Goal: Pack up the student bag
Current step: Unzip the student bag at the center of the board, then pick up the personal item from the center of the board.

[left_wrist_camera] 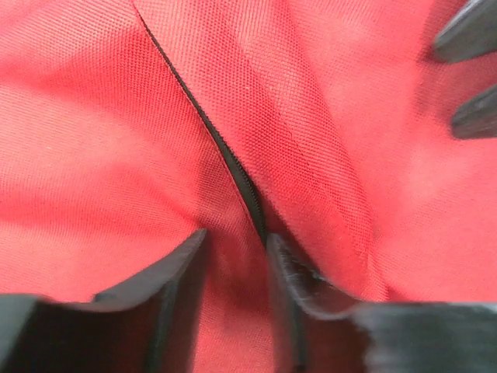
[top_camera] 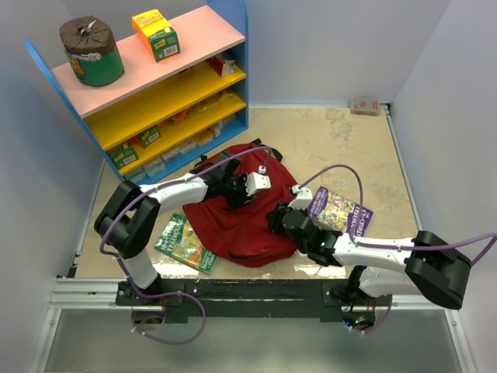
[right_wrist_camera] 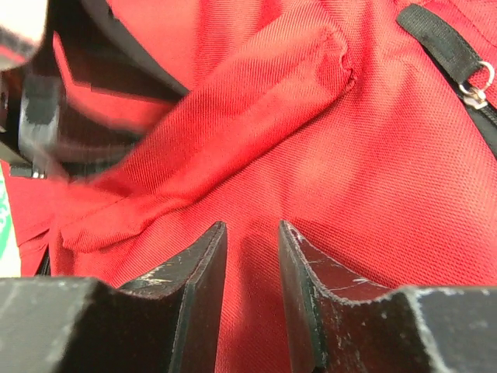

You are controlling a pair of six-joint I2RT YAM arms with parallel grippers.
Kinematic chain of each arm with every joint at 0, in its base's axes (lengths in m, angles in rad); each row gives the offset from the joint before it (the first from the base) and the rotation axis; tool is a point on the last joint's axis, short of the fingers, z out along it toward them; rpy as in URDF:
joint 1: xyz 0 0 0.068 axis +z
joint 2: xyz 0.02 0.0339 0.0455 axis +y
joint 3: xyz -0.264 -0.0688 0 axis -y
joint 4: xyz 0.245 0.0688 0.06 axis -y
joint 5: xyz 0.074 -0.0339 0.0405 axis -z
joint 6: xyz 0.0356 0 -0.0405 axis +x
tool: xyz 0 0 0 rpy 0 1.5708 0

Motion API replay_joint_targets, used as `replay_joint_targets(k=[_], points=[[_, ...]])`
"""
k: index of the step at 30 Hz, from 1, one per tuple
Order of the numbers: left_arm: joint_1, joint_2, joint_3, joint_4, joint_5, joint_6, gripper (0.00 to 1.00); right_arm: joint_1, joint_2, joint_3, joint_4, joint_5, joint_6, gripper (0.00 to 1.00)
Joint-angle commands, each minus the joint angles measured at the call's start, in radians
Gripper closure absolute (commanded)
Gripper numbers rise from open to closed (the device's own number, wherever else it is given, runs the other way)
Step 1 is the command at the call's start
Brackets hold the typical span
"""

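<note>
backpack point(top_camera: 233, 229) mid table point(top_camera: 342, 140), toward near edge | L gripper point(left_wrist_camera: 237, 242) on its zip seam point(left_wrist_camera: 231, 165), fingers part apart, fabric in gap, grip can't tell | R gripper point(right_wrist_camera: 252, 233) at its right edge, same | green book point(top_camera: 184, 242) left, purple book point(top_camera: 342, 210) right

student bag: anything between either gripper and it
Nothing visible does. The left gripper and the right gripper are both down on the red fabric of the student bag, the left one astride its zipper line. Whether either is pinching cloth cannot be told.
</note>
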Motion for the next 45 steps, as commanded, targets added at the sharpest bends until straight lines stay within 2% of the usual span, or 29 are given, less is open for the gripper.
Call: replay_joint_targets(k=[1,2,3,15,20,22,23,24,25,26,27,28,31,34,38,45], points=[[0.001,0.017,-0.015,0.038,-0.116,0.014,0.74,0.002,-0.031,-0.034,-0.111,-0.016,0.040,0.64],[0.002,0.000,-0.009,0.038,-0.119,-0.001,0.93,0.002,-0.037,-0.037,-0.119,-0.016,0.042,0.64],[0.002,-0.009,-0.004,0.041,-0.122,-0.012,1.00,0.002,-0.042,-0.034,-0.127,-0.013,0.045,0.64],[0.077,-0.144,0.071,0.002,-0.045,-0.137,1.00,0.002,-0.069,0.065,-0.352,0.016,0.125,0.70],[0.139,-0.178,0.095,0.005,-0.016,-0.225,1.00,0.002,-0.092,0.101,-0.479,0.051,0.158,0.68],[0.152,-0.187,0.097,0.012,-0.012,-0.242,1.00,0.002,-0.105,0.147,-0.553,0.082,0.209,0.65],[0.162,-0.190,0.095,0.014,-0.010,-0.252,1.00,0.002,-0.103,0.167,-0.652,0.098,0.233,0.63],[0.166,-0.193,0.095,0.012,-0.007,-0.253,1.00,0.002,-0.094,0.220,-0.715,0.144,0.264,0.55],[0.168,-0.198,0.092,0.011,-0.005,-0.254,1.00,-0.001,-0.057,0.254,-0.866,0.173,0.349,0.52],[0.171,-0.201,0.088,0.008,-0.005,-0.248,1.00,-0.002,-0.034,0.289,-0.942,0.192,0.399,0.47],[0.171,-0.201,0.085,0.003,-0.004,-0.242,1.00,-0.009,-0.010,0.352,-1.006,0.207,0.430,0.35],[0.171,-0.206,0.080,0.003,-0.005,-0.237,1.00,-0.022,0.042,0.381,-1.110,0.209,0.479,0.30],[0.172,-0.212,0.056,0.008,-0.004,-0.223,1.00,-0.035,0.112,0.460,-1.269,0.197,0.583,0.18],[0.172,-0.226,0.034,0.006,-0.005,-0.202,1.00,-0.062,0.196,0.500,-1.366,0.188,0.664,0.13],[0.174,-0.247,0.014,-0.014,-0.022,-0.162,1.00,-0.142,0.245,0.532,-1.410,0.197,0.654,0.12],[0.202,-0.275,-0.043,-0.020,-0.028,-0.144,1.00,-0.251,0.035,0.511,-1.397,0.231,0.617,0.15]])
